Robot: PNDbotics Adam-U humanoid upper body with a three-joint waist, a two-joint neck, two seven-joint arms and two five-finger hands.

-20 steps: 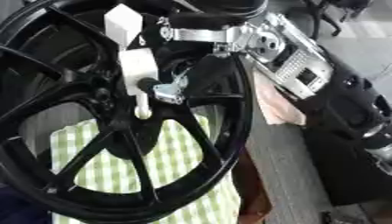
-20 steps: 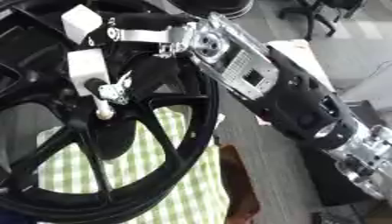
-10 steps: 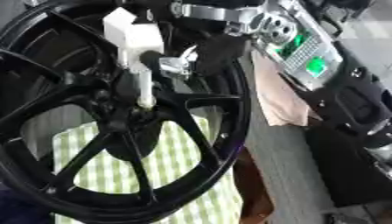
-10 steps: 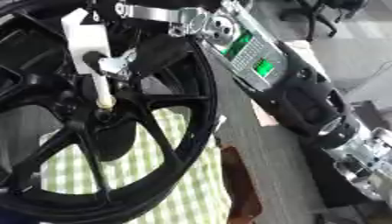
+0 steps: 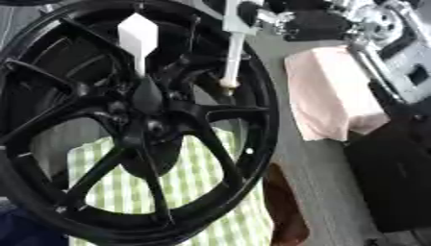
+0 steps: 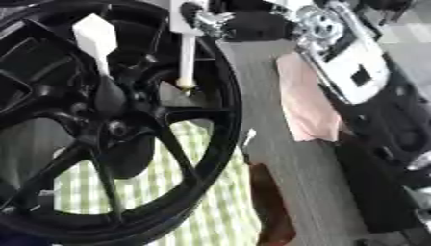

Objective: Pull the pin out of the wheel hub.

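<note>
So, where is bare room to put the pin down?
Bare grey floor runs as a narrow strip between the wheel and the pink cloth, and widens below the cloth, beside the black box. It is crowded on the checked cloth under the wheel, and at the top around the right hand and the white pin.

Right arm (image 6: 353, 72), as you had it in view: entered from the upper right; forearm shell black, carrying a pale silver-white panel with one small dark rectangular window. Wrist section of bright silver metal, rounded, with blurred fittings. Right hand (image 5: 252, 12) at the top edge: black, partly cut off, with small silver metal parts just beside it; finer detail too blurred to list. Lower arm casing black, smooth, unmarked. You had no left arm or left hand in either view.
</note>
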